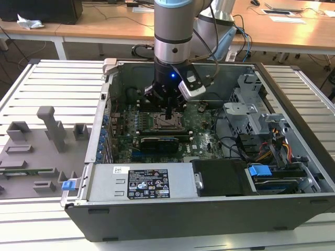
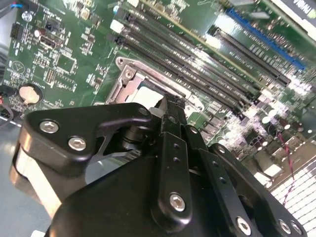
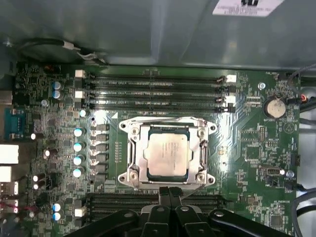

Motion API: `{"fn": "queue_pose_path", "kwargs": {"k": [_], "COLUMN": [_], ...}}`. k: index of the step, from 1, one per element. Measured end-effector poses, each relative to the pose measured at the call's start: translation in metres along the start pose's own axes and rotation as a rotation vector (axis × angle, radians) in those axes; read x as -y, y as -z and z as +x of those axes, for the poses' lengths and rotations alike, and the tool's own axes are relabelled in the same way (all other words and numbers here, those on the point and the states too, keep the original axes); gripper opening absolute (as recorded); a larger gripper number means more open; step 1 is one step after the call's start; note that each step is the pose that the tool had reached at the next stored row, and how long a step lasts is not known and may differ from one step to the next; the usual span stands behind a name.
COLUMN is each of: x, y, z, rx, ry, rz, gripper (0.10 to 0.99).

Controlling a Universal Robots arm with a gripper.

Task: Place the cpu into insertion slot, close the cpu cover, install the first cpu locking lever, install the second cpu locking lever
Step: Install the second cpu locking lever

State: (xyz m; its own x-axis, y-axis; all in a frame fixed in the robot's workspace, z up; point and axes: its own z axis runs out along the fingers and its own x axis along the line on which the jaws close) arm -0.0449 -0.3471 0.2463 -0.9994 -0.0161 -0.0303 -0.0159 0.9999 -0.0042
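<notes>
Cpu (image 3: 167,155) seated in insertion slot (image 3: 134,157), under cpu cover (image 3: 204,148); gripper (image 3: 170,193) pressed together, empty, just beside slot.

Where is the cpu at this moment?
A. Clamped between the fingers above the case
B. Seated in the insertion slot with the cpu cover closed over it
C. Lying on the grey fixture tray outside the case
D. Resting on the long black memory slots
B: in the first wrist view the cpu sits flat in the insertion slot, its silver top showing through the window of the closed cpu cover.
</notes>
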Motion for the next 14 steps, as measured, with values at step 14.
{"fn": "queue_pose_path", "kwargs": {"k": [14], "x": [0.0076], "y": [-0.0030], "z": [0.0065], "rx": [0.0007], "ry": [0.000], "rz": [-0.002], "gripper": [0.106]}}
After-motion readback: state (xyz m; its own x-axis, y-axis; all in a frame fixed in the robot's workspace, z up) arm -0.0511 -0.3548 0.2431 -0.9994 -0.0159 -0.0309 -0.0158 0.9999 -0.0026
